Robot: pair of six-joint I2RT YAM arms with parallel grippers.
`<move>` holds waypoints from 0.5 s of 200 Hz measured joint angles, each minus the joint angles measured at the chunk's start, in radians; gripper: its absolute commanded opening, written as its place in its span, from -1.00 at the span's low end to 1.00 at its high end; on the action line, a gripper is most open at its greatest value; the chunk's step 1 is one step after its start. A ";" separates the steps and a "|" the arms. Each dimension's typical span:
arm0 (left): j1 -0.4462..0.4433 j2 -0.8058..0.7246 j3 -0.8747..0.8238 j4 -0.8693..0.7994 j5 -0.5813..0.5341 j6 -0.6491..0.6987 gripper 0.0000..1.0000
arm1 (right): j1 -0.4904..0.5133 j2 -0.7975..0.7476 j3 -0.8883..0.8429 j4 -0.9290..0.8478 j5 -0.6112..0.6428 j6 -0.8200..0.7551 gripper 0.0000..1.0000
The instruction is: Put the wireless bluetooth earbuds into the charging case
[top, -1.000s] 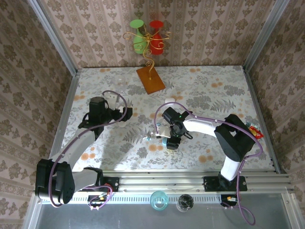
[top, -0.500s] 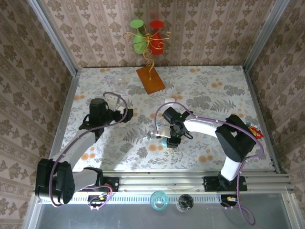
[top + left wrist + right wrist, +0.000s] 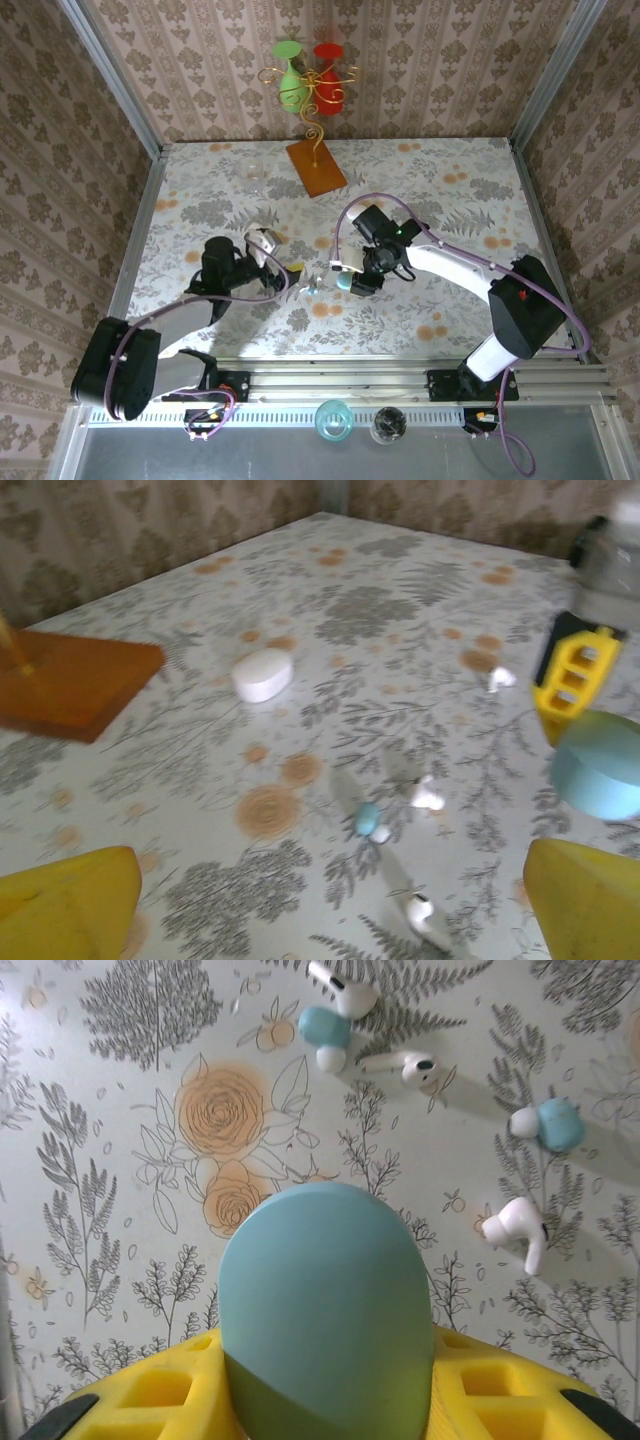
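Leftward arm first: the left gripper (image 3: pixel 290 272) has come nearer and to the right, jaws wide apart, empty. The right gripper (image 3: pixel 345 280) now clamps the light-blue charging case (image 3: pixel 325 1310). The earbuds (image 3: pixel 415 1065) lie scattered on the worktop (image 3: pixel 450 180) between both grippers. I think the case must stay level and steady while one earbud is picked.

A brown wooden base (image 3: pixel 316 167) lies well beyond the left gripper (image 3: pixel 325 905) and the right gripper (image 3: pixel 348 272), bearing a gold wire stand (image 3: pixel 310 105) with a green cup (image 3: pixel 291 85) and a red cup (image 3: pixel 328 87). A clear glass (image 3: pixel 254 176) stands near that base. Nearer than both grippers, off the floral tablecloth (image 3: pixel 450 190), sit a teal cup (image 3: pixel 333 420) and a dark jar (image 3: pixel 388 426).
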 measured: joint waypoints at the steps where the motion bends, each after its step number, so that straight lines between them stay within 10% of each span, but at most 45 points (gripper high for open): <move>1: -0.002 0.001 0.000 0.002 0.003 0.000 0.91 | 0.000 0.000 0.002 -0.002 -0.002 0.000 -0.39; 100: -0.198 0.085 0.101 -0.034 0.242 0.082 0.68 | -0.009 -0.090 0.061 -0.071 -0.173 0.007 -0.42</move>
